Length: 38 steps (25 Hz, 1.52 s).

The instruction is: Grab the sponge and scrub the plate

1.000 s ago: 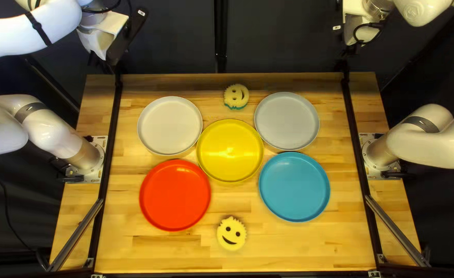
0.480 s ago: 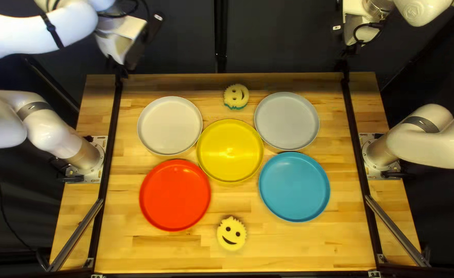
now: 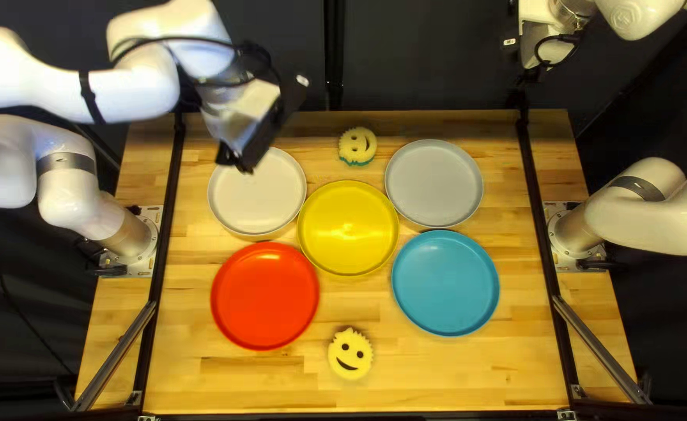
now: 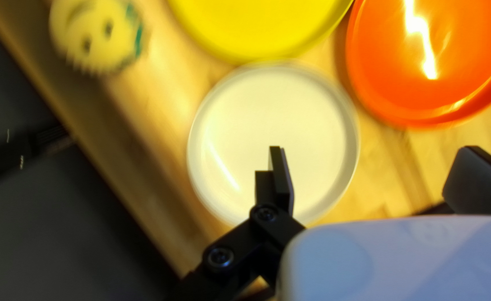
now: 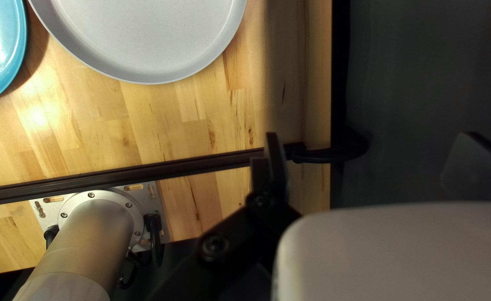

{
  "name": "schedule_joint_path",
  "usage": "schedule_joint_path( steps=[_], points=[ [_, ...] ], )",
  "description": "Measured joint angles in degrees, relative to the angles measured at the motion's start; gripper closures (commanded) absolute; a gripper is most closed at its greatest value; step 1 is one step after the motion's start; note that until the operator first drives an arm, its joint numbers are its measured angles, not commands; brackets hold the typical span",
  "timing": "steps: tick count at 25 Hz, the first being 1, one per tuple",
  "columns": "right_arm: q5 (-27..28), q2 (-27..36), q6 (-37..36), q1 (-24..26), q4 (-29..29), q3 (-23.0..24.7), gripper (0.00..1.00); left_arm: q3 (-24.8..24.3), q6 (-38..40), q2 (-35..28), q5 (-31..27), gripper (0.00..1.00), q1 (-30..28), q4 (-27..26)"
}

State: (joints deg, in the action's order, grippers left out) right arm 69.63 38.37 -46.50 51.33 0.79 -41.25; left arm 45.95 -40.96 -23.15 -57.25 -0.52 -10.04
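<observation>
The left gripper (image 4: 373, 150), spread and empty above the white plate (image 3: 258, 199), is nearer the far sponge (image 3: 357, 146) than the equally spread right gripper (image 5: 371, 139). That sponge lies rightward, by the middle of the worktop's (image 3: 437, 374) far edge, but the reach runs slantwise toward the near side.

2 yellow smiley sponges (image 3: 350, 353) lie flat, 1 beyond and 1 before 5 round, face-up plates (image 3: 347, 228).
</observation>
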Motion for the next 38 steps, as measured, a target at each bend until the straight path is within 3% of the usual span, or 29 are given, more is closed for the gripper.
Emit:
schedule_joint_path(
  steps=[12, 18, 28, 38],
  points=[
    [0.00, 0.00, 0.00, 0.00, 0.00, 0.00, 0.00, -0.49, 1.84, 2.21, 3.44, 0.00, -2.15, 0.17],
    [0.00, 0.00, 0.00, 0.00, 0.00, 0.00, 0.00, 2.96, 4.89, 13.48, 13.00, 0.00, -9.92, 1.72],
    [0.00, 0.00, 0.00, 0.00, 0.00, 0.00, 0.00, 7.01, 13.49, 24.28, 24.19, 0.00, -20.90, 8.09],
    [0.00, 0.00, 0.00, 0.00, 0.00, 0.00, 0.00, 7.41, 13.76, 25.67, 25.54, 0.00, -21.78, 8.95]
  ],
)
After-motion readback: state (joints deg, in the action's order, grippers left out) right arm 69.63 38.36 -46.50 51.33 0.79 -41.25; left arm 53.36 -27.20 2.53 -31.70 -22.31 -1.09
